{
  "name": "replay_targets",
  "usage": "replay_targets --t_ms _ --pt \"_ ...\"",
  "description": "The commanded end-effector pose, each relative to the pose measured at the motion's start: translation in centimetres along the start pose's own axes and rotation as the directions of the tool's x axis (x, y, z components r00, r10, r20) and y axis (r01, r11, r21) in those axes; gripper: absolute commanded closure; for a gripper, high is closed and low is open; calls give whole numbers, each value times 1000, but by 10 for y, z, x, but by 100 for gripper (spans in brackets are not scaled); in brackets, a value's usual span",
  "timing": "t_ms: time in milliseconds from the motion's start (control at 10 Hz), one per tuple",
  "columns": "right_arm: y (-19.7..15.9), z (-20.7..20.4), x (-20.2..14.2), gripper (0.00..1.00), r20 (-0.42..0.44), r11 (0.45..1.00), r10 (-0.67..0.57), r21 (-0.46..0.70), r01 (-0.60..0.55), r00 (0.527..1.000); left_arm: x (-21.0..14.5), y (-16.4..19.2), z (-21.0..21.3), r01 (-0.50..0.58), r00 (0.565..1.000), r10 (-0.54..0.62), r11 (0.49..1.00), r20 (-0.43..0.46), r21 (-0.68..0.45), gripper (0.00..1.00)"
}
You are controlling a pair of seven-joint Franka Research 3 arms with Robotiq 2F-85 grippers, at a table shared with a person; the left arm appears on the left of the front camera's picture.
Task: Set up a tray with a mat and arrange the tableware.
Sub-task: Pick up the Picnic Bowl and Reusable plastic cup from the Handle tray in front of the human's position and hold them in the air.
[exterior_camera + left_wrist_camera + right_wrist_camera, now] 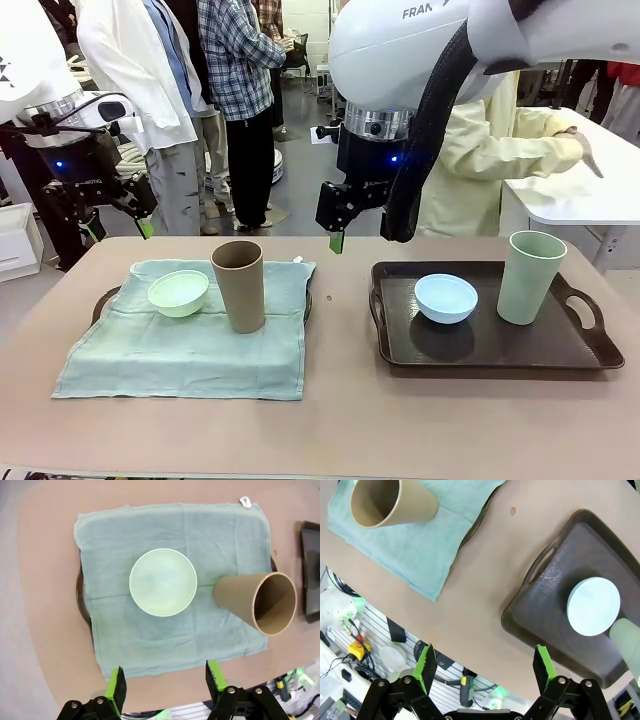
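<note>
Your surface is a pinkish-tan table (340, 420) with rounded corners, and the room beyond it is busy: several people (235, 80) stand in the background, and a person in a pale yellow coat (490, 150) at the far side reaches a hand towards a white side table (590, 195). On your left a light green mat (190, 350) drapes over a tray (103, 300), with just the dark rim and a handle peeking out. On the mat, the mint green bowl (178, 292) sits just beside the upright brown cup (238, 285). On your right a bare dark brown tray (500, 352) carries the light blue bowl (446, 298) and, near it, the pale green cup (530, 277), standing upright. There's a small dark mark (329, 297) on the table between the two trays. Your left gripper (165, 672) hangs above the mat, fingers spread wide and empty. Your right gripper (485, 652) hovers over the gap between the trays, fingers wide apart, nothing in them. In the front view the right arm's white body and black cable cover much of the person.
</note>
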State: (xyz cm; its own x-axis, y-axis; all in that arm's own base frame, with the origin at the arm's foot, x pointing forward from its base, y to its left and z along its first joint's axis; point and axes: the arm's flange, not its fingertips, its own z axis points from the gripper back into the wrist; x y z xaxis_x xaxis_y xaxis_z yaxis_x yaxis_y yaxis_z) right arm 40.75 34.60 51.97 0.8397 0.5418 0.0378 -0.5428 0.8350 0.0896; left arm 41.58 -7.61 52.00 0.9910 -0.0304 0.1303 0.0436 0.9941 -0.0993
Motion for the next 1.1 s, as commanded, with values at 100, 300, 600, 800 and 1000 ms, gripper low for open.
replay_targets --t_ms 100,300,600,800,1000 --pt "-3 -4 -2 0 -26 999 -23 -45 21 999 -9 12 3 -1 1000 1 998 -7 -60 16" --pt "-32 -16 -15 0 -21 983 -157 -98 154 987 -20 18 -9 3 998 -10 993 -67 -116 16" --pt "-97 17 -76 0 155 963 -261 107 246 953 -23 28 11 49 996 -73 940 -58 -336 16" --pt "-155 32 -124 0 208 920 -336 281 273 919 -14 45 16 89 992 -120 889 -41 -450 16" --pt "-207 45 -179 0 234 861 -376 444 246 896 -11 69 15 80 992 -122 830 -40 -552 16"
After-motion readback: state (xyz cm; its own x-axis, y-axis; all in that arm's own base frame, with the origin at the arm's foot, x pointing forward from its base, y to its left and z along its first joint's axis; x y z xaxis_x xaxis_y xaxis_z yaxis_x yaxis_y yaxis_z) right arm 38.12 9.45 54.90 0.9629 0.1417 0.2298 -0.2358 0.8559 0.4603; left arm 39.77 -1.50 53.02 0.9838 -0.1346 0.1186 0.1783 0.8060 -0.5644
